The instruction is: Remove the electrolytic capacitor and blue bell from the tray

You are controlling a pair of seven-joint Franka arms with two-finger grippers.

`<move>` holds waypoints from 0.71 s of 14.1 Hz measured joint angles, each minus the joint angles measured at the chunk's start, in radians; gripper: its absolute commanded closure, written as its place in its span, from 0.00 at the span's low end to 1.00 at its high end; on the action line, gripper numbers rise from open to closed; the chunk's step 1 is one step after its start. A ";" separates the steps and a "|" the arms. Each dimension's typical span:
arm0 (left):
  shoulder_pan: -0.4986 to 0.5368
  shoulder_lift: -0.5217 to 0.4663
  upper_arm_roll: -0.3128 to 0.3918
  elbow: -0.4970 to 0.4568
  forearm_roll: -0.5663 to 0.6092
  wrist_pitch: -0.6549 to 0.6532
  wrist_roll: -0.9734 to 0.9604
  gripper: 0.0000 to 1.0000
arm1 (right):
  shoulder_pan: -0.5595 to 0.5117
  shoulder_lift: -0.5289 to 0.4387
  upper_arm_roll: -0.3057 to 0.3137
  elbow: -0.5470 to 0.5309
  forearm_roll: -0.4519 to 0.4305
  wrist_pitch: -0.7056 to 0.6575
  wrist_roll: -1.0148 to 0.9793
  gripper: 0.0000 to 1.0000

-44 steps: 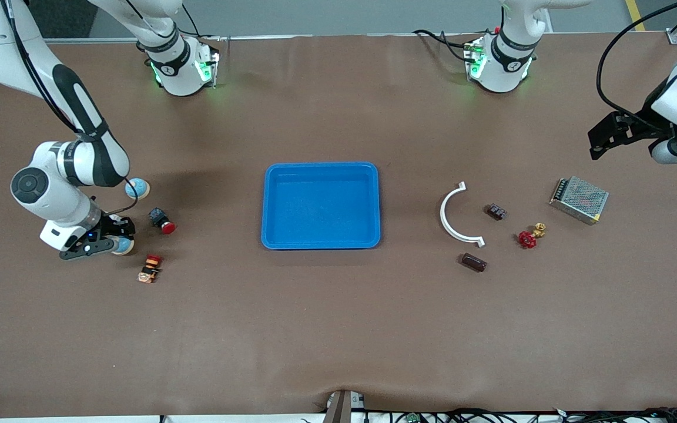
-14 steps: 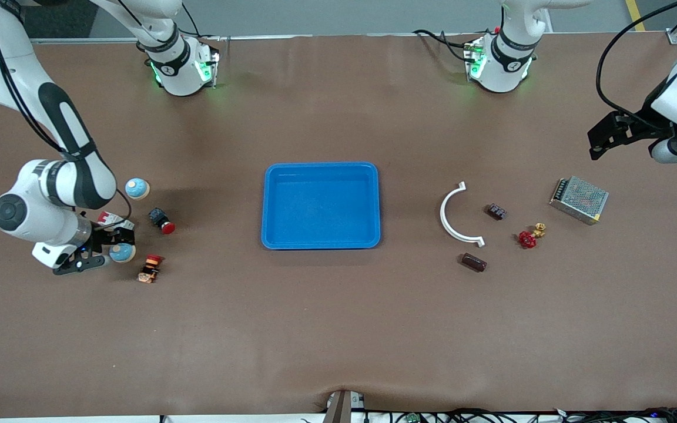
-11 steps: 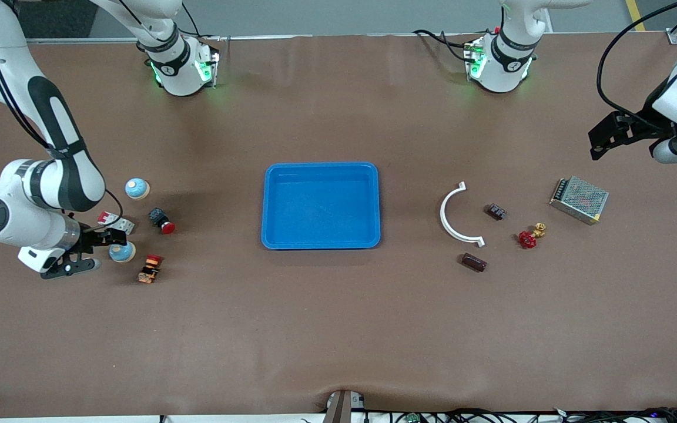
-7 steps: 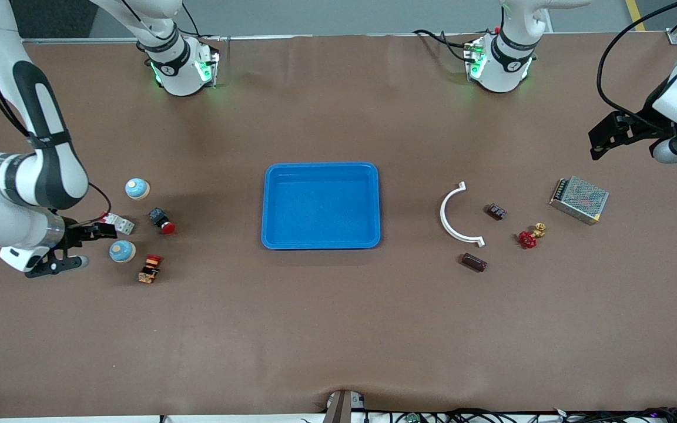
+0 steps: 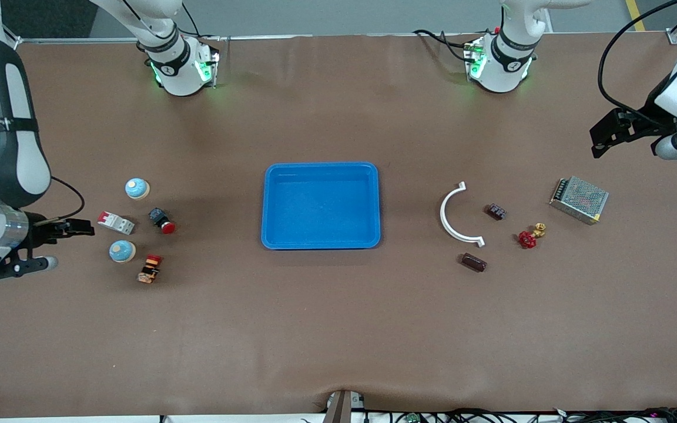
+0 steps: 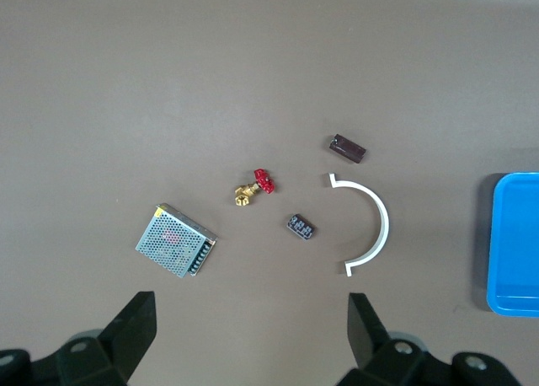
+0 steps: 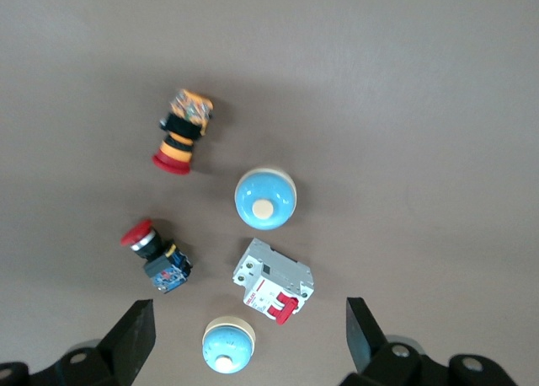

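Front view, read from the right arm's end of the brown matte table (image 5: 315, 329): the right end effector (image 5: 39, 247) hangs low at the table's edge with its fingers spread and nothing between them. Just beside it sit a boxy white breaker with a red lever (image 5: 116, 222), two round bells with glossy blue domes and cream rims, one (image 5: 137, 188) farther from the front camera and one (image 5: 121, 251) nearer, a black push button with a red cap (image 5: 162, 221), and a stubby orange and red switch (image 5: 150, 268). At mid table lies a smooth, shallow blue plastic tray (image 5: 321, 242) with rounded corners. Toward the left arm's end come a thin white half-ring bracket (image 5: 451, 214), a dark brown cylindrical capacitor (image 5: 473, 262) lying on its side nearer the front camera, a small dark blocky component (image 5: 496, 211), a brass valve with a red handwheel (image 5: 529, 237), and a perforated metal power supply box (image 5: 579, 200). The left end effector (image 5: 609, 132) hovers above the table's edge near that box, fingers parted and empty.
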 measured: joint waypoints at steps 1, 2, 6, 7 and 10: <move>0.000 0.000 0.000 0.000 0.000 0.000 0.000 0.00 | 0.010 -0.018 0.003 0.009 0.001 -0.003 0.000 0.00; 0.000 0.000 0.000 0.000 0.000 0.000 0.000 0.00 | 0.025 -0.036 0.003 0.020 0.001 -0.006 -0.001 0.00; 0.001 0.000 0.000 0.000 0.000 0.000 0.000 0.00 | 0.100 -0.066 0.003 0.119 0.000 -0.067 0.000 0.00; 0.001 0.000 0.000 -0.001 0.000 0.000 0.000 0.00 | 0.107 -0.066 0.002 0.135 -0.001 -0.068 -0.001 0.00; 0.001 0.000 0.001 0.000 0.000 0.000 0.000 0.00 | 0.138 -0.080 -0.046 0.163 0.000 -0.103 0.010 0.00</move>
